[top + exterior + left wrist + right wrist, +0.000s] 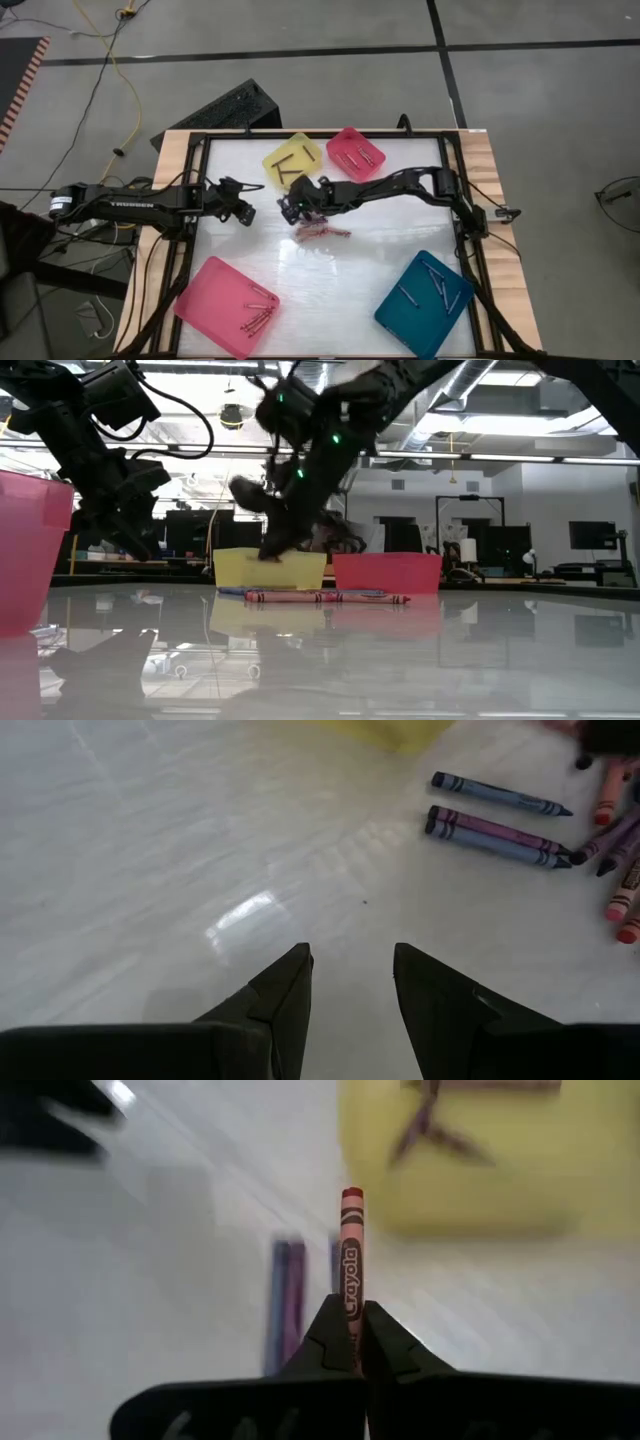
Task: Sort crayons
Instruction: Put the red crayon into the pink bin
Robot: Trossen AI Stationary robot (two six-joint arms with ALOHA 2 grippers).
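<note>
A small heap of loose crayons [322,231] lies on the white table near its middle; it also shows in the low view [325,597] and in the left wrist view [500,820]. My right gripper [297,206] is above the table between the heap and the yellow tray [293,160], shut on a red crayon [350,1250]. My left gripper [245,208] is open and empty, left of the heap, fingers [350,990] over bare table. My right gripper pinches the red crayon between its two fingertips, at the crayon's lower part [351,1308]. The crayon runs along the fingers and sticks out past them, its flat end [351,1195] forward. It is lifted clear of the table.
A small pink tray [356,152] with crayons stands at the back beside the yellow tray. A large pink tray [226,303] sits at the near left and a teal tray [424,303] at the near right, both holding crayons. Dark frame rails edge the table.
</note>
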